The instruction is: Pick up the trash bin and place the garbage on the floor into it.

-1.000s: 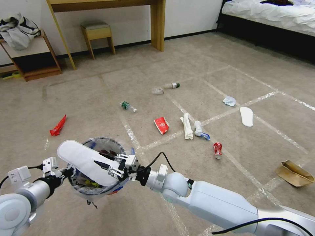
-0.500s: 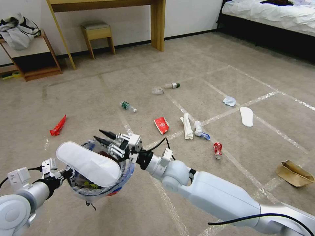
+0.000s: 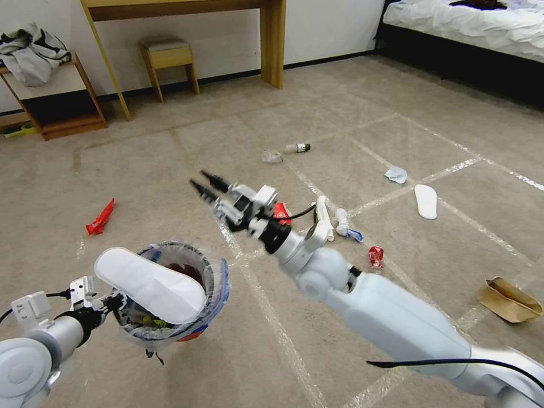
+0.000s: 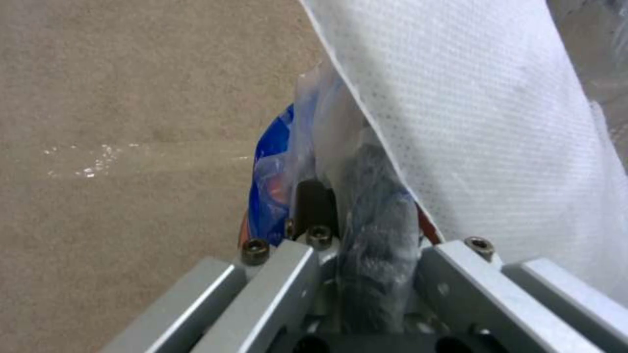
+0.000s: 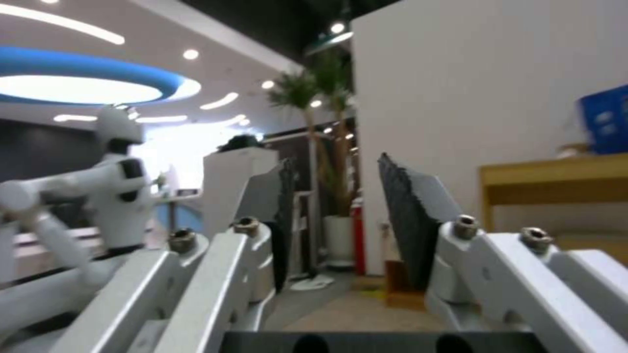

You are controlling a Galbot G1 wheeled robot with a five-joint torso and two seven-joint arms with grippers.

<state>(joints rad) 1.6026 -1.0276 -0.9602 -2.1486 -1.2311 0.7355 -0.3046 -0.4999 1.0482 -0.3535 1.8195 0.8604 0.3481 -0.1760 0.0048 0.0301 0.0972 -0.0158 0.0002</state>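
Observation:
My left gripper (image 3: 111, 301) is shut on the near rim of the trash bin (image 3: 190, 323) and holds it off the floor. It is a mostly clear bin with blue and red printing and a clear liner. In the left wrist view the gripper (image 4: 343, 208) pinches liner and rim (image 4: 272, 162). A flat white slipper-shaped piece (image 3: 150, 285) lies across the bin's mouth. My right gripper (image 3: 203, 182) hangs open and holds nothing, beyond the bin; its fingers (image 5: 405, 220) stand apart. Garbage on the floor: a red wrapper (image 3: 100, 217), a bottle (image 3: 297, 148), a paper roll (image 3: 324, 218), a red can (image 3: 375, 256).
More litter lies to the right: a tissue (image 3: 396, 174), a white insole (image 3: 425, 201), a brown paper scrap (image 3: 507, 300). A wooden desk leg (image 3: 272, 42), a stool (image 3: 168, 59) and a shelf (image 3: 56, 96) line the far wall. A bed (image 3: 470, 28) stands at the far right.
My right gripper has left the white piece lying across the bin and swung up and forward, away from the bin. It now covers the green-labelled bottle on the floor.

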